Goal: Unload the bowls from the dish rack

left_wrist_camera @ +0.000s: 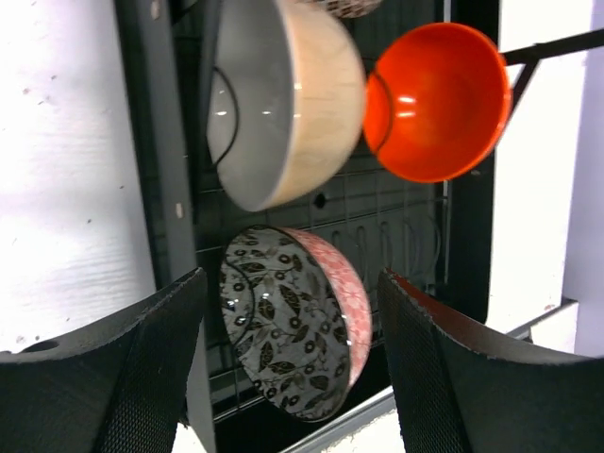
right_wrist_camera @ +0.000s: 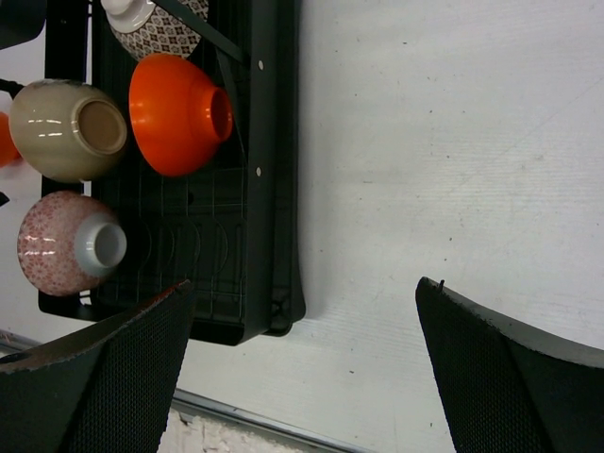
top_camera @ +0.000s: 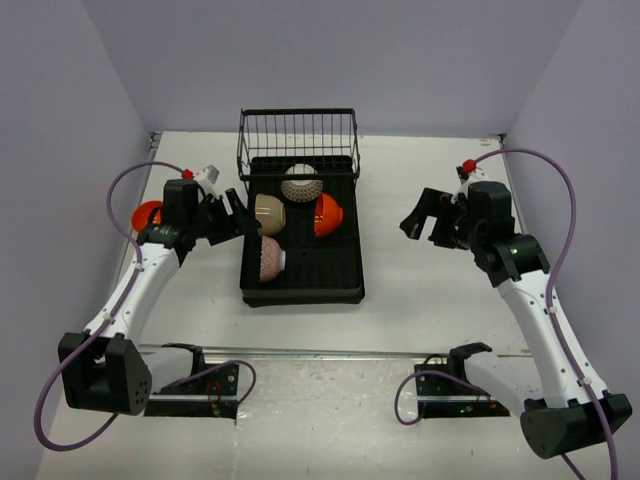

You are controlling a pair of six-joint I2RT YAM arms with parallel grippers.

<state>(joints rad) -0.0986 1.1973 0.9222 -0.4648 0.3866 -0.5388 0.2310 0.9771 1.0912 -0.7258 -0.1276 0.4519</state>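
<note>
The dish rack [top_camera: 300, 285] is being shown at the centre of the overhead frame. Its long axis is being run from the bottom of the frame toward the top, and its upright wire basket [top_camera: 298, 140] is being pointed at the top edge. In both wrist views the same axis is being seen running up and down the frame.

Four bowls are being carried on its pegged floor, all tipped onto their sides. A dark-patterned white bowl [top_camera: 301, 182] is being propped nearest the basket. A beige bowl [top_camera: 270, 213] and an orange bowl [top_camera: 328, 214] are being held side by side just below it, and a pink bowl [top_camera: 270, 257] is lying toward the lower left. The mouths of the beige, orange and pink bowls are being turned toward frame left and their feet toward frame right. A second orange bowl [top_camera: 147, 213] is being partly hidden behind the left arm at the left of the frame, outside the rack.

The left gripper [top_camera: 235, 215] is being held just beside the rack's left edge, level with the beige bowl, with its fingers apart and nothing between them. The right gripper [top_camera: 425, 222] is being held over the table [top_camera: 420, 290] at frame right, well apart from the rack, with its fingers spread wide on nothing.

The table is being seen as white and lightly scuffed, with a metal rail [top_camera: 320, 352] along its lower edge. It is being enclosed by pale lavender walls [top_camera: 350, 60] at left, top and right.
</note>
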